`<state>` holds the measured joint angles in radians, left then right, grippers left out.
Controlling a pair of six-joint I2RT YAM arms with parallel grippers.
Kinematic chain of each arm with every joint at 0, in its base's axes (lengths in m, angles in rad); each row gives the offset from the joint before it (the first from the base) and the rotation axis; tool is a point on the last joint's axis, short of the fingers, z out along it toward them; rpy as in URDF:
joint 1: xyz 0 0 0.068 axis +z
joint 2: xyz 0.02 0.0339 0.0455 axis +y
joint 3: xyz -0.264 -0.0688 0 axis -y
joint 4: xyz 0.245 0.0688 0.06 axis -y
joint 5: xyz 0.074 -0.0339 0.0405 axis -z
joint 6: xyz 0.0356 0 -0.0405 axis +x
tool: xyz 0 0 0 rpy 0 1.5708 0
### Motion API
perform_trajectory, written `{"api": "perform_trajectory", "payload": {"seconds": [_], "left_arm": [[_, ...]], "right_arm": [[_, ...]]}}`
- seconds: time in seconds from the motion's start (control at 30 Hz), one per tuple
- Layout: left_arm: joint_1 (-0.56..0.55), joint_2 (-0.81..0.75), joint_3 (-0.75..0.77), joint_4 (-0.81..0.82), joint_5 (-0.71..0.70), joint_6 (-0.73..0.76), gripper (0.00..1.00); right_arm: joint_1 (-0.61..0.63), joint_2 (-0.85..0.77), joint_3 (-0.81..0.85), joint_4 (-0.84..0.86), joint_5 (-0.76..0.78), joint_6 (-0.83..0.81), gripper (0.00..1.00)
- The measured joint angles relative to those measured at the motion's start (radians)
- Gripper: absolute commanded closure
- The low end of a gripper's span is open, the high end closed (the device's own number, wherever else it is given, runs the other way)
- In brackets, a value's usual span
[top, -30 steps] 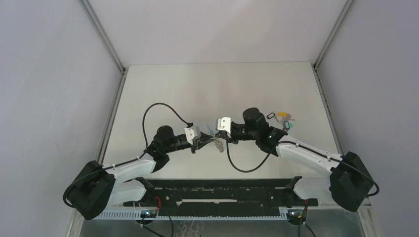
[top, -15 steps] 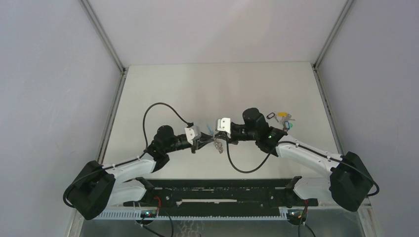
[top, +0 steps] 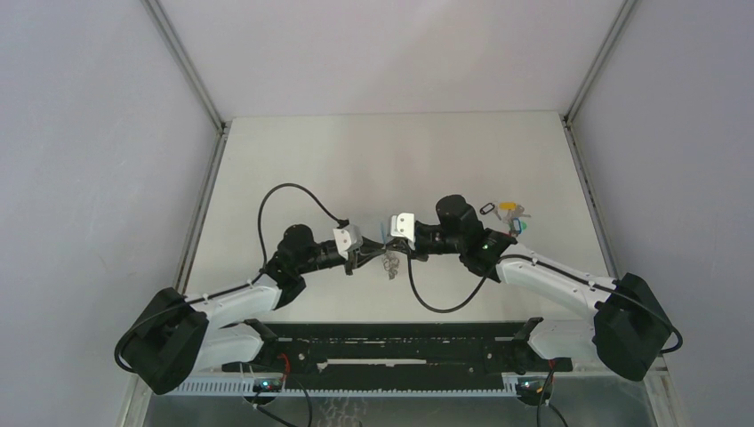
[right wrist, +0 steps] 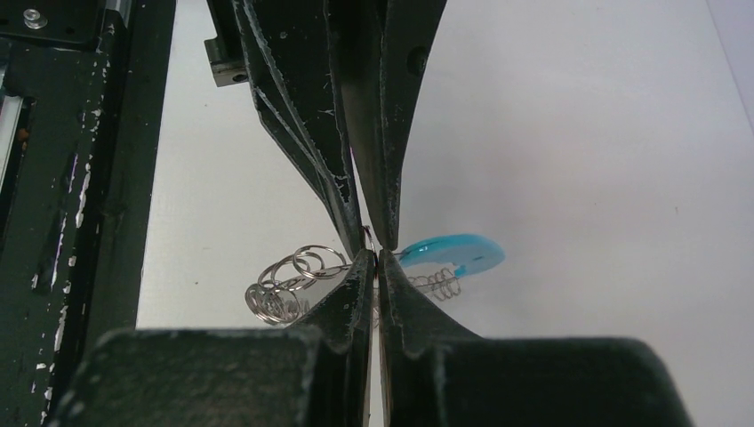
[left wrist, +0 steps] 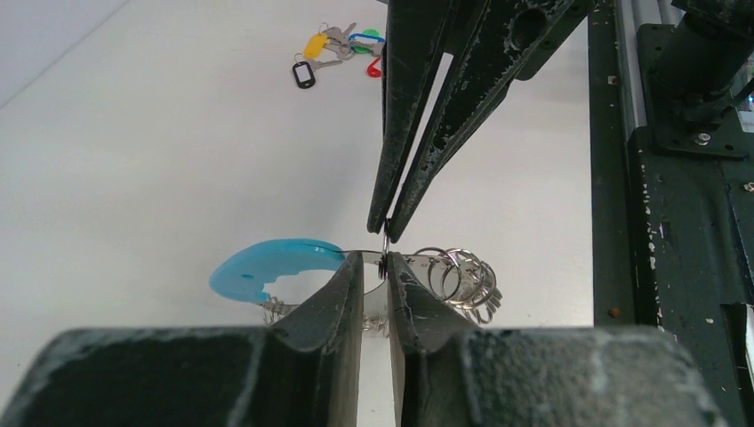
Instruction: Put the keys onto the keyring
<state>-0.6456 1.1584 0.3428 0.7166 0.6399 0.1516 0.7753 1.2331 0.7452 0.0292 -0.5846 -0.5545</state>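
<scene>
Keyring edged toward 9 o'clock, pinched by nearly closed left gripper and right gripper; keys wait unthreaded at 2 o'clock.

Each arm is built from white links and black joint housings. The left arm and the right arm are each bent at a large black elbow joint near a near corner of the bench. A black cable is looped from each forearm. A white camera housing is fitted at each wrist. A green indicator light is lit on the right arm. The left gripper and the right gripper are fitted with tapered black fingers, whose paint is chipped to pale specks.
</scene>
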Motion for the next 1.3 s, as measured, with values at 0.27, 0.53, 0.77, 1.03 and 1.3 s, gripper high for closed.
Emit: {"api": "perform_trajectory", "payload": {"seconds": [0.27,0.53,0.77,1.03,1.3], "left_arm": [[0.0,0.011,0.0,0.007,0.001,-0.001,0.93],[0.0,0.018,0.0,0.006,0.01,-0.002,1.0],[0.0,-0.037,0.0,-0.068,-0.02,0.002,1.0],[0.0,-0.092,0.013,-0.182,-0.08,0.026,0.99],[0.0,-0.106,0.013,-0.227,-0.133,0.026,1.0]], "right_arm": [[0.007,0.0,0.0,0.0,0.0,0.001,1.0],[0.007,0.0,0.0,0.002,0.01,0.01,0.9],[0.004,-0.041,0.0,0.004,0.066,0.072,0.57],[-0.016,-0.165,-0.027,0.065,0.255,0.198,0.48],[-0.05,-0.257,-0.108,0.161,0.462,0.334,0.27]]}}
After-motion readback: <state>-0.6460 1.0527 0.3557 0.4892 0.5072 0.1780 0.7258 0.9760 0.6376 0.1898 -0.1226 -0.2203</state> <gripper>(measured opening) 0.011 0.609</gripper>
